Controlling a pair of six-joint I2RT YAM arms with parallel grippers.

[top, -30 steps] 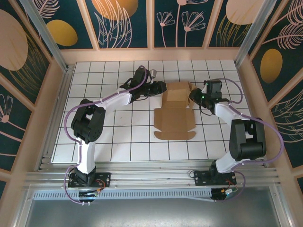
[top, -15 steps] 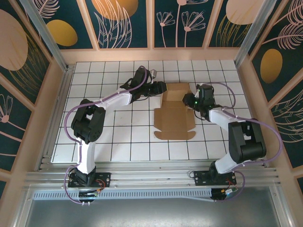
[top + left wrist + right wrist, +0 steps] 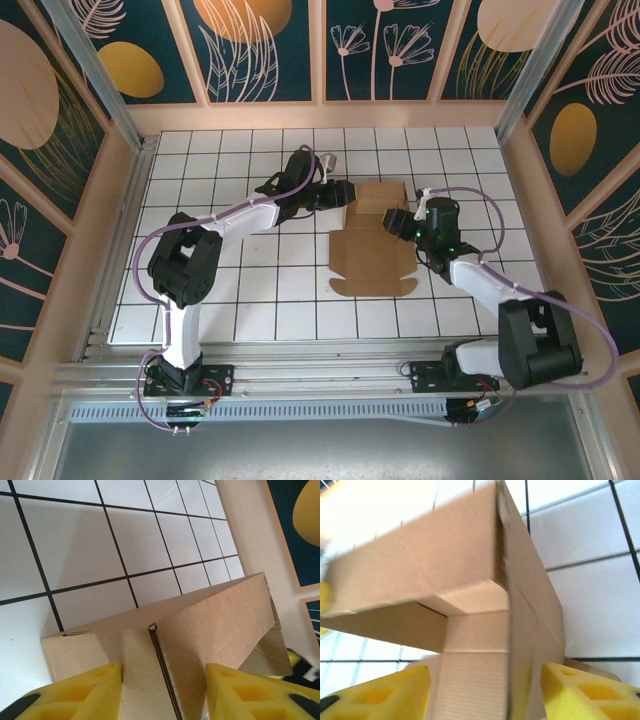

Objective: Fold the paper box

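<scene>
The plain brown cardboard paper box [image 3: 370, 258] sits mid-frame in the top view on the white gridded tabletop [image 3: 250, 290]. It is half formed: the far section has its walls raised, while the near panel & its flaps lie flat toward the bottom of the frame. The left hand [image 3: 341, 195] is at the raised section's left side, the right hand [image 3: 408, 221] at its right side. In each wrist view the 2 yellow fingers [image 3: 75, 692] have a box corner between them; the left hand is part shut, gripping it, and only the right hand is open.

Step in hand, as I judge it: squaring the 2 side walls before the lid goes over. To do it well:
- Press in from both sides evenly, at approx. the same height, so the box doesn't skid sideways.
- Tuck the corner tabs inside w/o buckling them.
- Go slow, since thin card probably creases easily.
</scene>
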